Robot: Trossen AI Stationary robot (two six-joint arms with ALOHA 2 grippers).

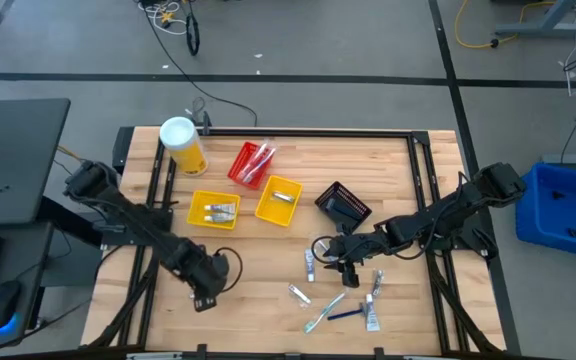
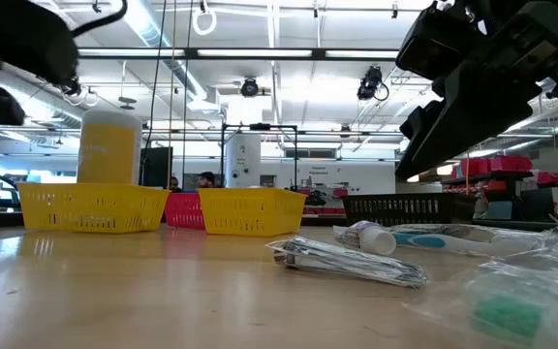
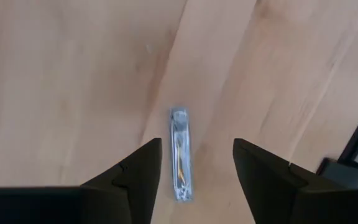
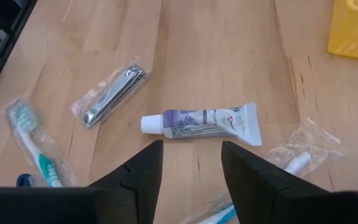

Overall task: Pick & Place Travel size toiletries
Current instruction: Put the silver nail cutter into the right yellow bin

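Wooden table (image 1: 268, 260) carries everything, framed by a dark rail on all sides, and I describe positions from the black bin (image 1: 344, 204) standing a little right of centre. Toward the back-left corner from it stands the yellow canister (image 1: 183, 147); to its left run the red bin (image 1: 250, 164), a yellow bin (image 1: 279, 201) and a second yellow bin (image 1: 214, 210), each already holding small items. The travel size toiletries (image 1: 340, 296) still loose lie in front of the black bin, between it and the near rail. My right gripper (image 1: 349, 262) hangs just in front of the black bin with its jaws released, held above the table, a white toothpaste tube (image 4: 199, 122) lying beyond its fingertips; a bagged nail clipper (image 4: 109, 93) and a green toothbrush (image 4: 35, 145) lie near, apart from it. I judge the step to be my left gripper's reach for the small wrapped item: I centre across its width and close only at table level. My left gripper (image 1: 204, 296) is far to the left of the black bin, near the front rail, jaws also released over a small wrapped clipper-like item (image 3: 179, 153). Open wood separates the arms, so each can lift straight up; the short carry to the bins is unobstructed.
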